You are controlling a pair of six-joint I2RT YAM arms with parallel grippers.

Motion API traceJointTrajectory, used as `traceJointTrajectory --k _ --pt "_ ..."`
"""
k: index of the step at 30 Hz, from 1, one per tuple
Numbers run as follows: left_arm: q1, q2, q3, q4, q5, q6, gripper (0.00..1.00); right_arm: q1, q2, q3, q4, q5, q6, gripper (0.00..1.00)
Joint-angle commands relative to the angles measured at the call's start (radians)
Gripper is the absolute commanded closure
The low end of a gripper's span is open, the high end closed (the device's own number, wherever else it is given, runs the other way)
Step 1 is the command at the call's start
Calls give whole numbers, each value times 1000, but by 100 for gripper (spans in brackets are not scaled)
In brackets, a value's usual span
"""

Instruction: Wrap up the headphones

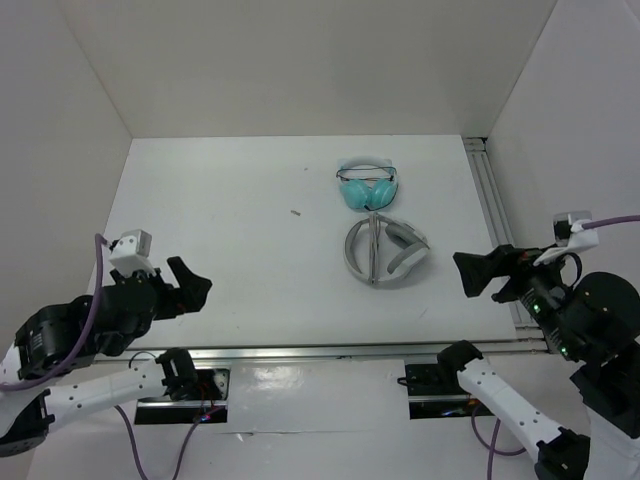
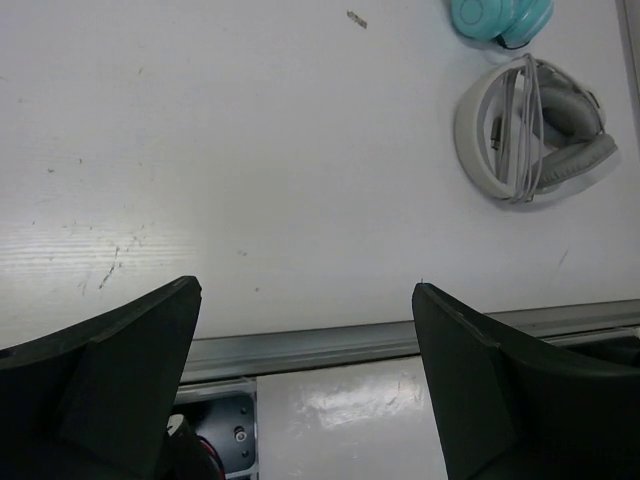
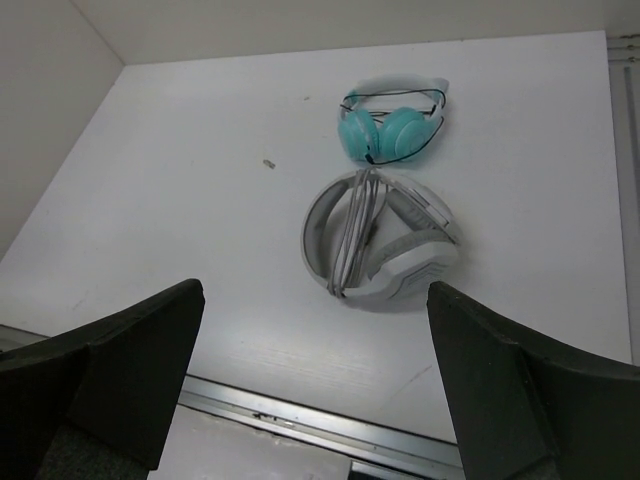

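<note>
Handling assessment: the headphones point(image 3: 380, 240) appear light but awkward. They have a stiff plastic band, soft grey ear pads that would give under pressure, and a thin, limp cable point(image 3: 352, 230) likely to slip or spring loose if tugged. Best purchase, in my judgement, is the wide headband point(image 3: 312, 235) on its bare arc, clear of the cord. The pads and the cord itself are poor places for a firm pinch, and the smooth shell may slide on the table point(image 1: 220, 200) when pushed. Appearance: large, over-ear, white to light grey, lying flat with the cups folded in against one side of the band. The pale cable crosses the open loop in several close parallel strands from far edge to near edge, so it looks gathered around the band, not trailing. Location: right of centre on the table, just beside the teal headphones point(image 1: 367, 185) and on their near side; whether the two touch cannot be told. Left gripper point(image 1: 195, 277) hangs at the near left, well apart from the item, fingers spread wide and holding nothing. Right gripper point(image 1: 464, 275) hangs by the right edge, nearer the item, likewise spread wide and empty.
</note>
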Motion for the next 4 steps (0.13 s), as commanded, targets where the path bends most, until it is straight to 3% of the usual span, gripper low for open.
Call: traceJointTrajectory --k 1,4 --pt "-3 -18 -10 -11 19 -17 0 -8 -25 15 -40 -19 1 0" --pt "-3 -29 -10 -11 19 -8 0 -8 -25 5 -49 -10 2 0"
